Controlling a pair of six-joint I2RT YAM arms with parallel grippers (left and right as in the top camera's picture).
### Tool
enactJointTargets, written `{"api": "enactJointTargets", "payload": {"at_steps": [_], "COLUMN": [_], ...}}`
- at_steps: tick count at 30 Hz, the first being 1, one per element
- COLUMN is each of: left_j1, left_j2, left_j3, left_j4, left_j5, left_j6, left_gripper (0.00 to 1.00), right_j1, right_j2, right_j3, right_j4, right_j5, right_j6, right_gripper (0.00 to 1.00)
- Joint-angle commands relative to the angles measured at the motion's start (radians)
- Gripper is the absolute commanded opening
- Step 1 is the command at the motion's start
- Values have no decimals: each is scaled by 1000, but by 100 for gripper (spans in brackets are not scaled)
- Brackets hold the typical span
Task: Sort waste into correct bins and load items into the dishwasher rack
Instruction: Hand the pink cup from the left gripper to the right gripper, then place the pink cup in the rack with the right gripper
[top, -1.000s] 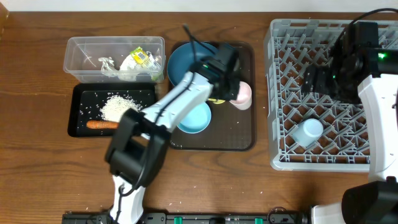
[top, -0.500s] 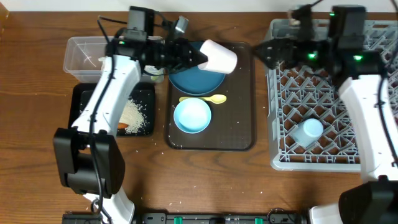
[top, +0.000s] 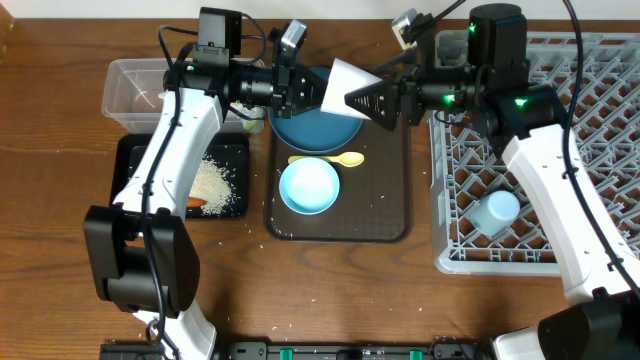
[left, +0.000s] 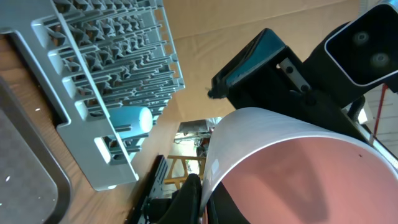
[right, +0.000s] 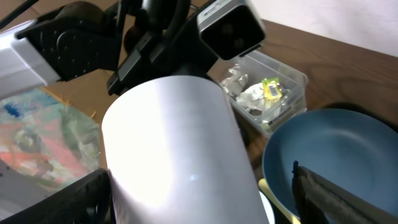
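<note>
My left gripper (top: 305, 92) is shut on the rim of the pale pink cup (top: 345, 85), holding it on its side in the air above the dark blue plate (top: 310, 130). In the left wrist view the rim sits between the fingers (left: 205, 202) and the cup's inside (left: 298, 168) fills the lower right of the frame. My right gripper (top: 368, 100) is open, its fingers either side of the cup's base (right: 174, 155). The light blue bowl (top: 309, 187) and yellow spoon (top: 330, 160) lie on the brown tray. A light blue cup (top: 495, 212) lies in the grey rack (top: 600, 200).
The clear tub (top: 130, 90) holds crumpled paper (right: 236, 78) and the yellow-green wrapper (right: 270, 89). The black tray (top: 135, 150) holds rice (top: 210, 180) and a carrot (top: 197, 205). The brown serving tray (top: 385, 200) lies between bins and rack.
My left gripper lifted the pink cup off the brown tray and turned it sideways. My right gripper moved left from over the rack to the cup's base.
</note>
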Motion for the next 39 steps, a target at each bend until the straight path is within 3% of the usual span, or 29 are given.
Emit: {"api": "enactJointTargets", "payload": {"at_steps": [1, 12, 18, 23, 28, 33, 39], "left_j1": [0, 0, 0, 0, 1, 19, 42], "left_j2": [-3, -3, -3, -3, -3, -3, -3], "left_j3": [14, 14, 14, 14, 14, 14, 13], "left_j4": [10, 11, 11, 11, 11, 11, 4], "left_j5": [76, 76, 76, 76, 61, -35, -301], "left_j6": [-5, -12, -12, -11, 0, 1, 14], "left_gripper": [6, 6, 7, 25, 32, 34, 35], "right_j1": [13, 32, 39, 35, -23, -141, -297], "right_j2": [-2, -2, -1, -2, -19, -93, -209], "right_j3": [-9, -10, -10, -9, -9, -9, -9], "right_j4": [-2, -2, -5, -5, -15, -131, -369], "right_j5": [12, 12, 12, 13, 13, 122, 402], "right_j6": [-19, -38, -60, -72, -63, -35, 4], "right_gripper": [86, 70, 53, 50, 50, 49, 49]}}
